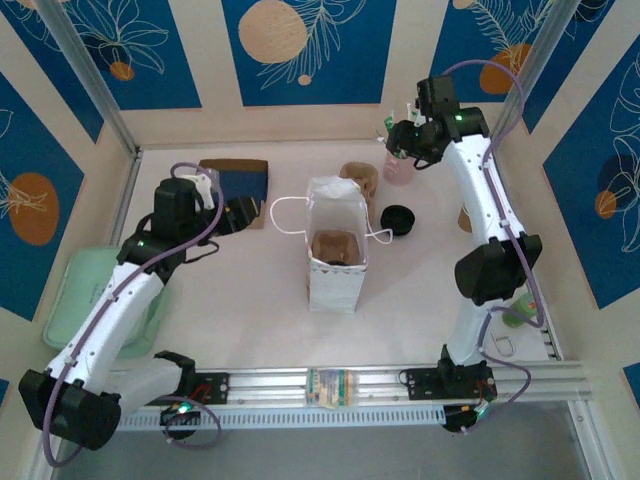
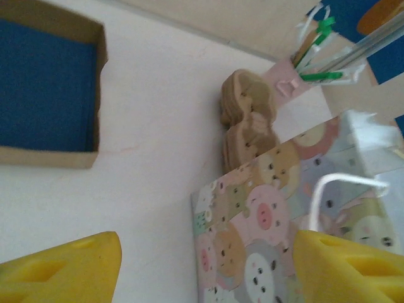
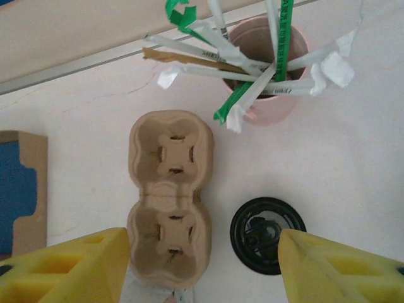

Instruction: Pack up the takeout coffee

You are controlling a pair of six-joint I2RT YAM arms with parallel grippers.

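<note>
Coffee cup (image 1: 335,256) sits in white bag (image 1: 335,288), apart from left pincer (image 2: 207,268) and right pincer (image 3: 205,264), both released.

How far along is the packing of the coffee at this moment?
Looks done: the bag stands open with something tan inside, perhaps the coffee; I cannot tell. In hand: nothing. The left gripper near the bag and the right gripper above the carrier and lid are open and empty. Left: maybe a straw from the pink cup, if needed.
</note>
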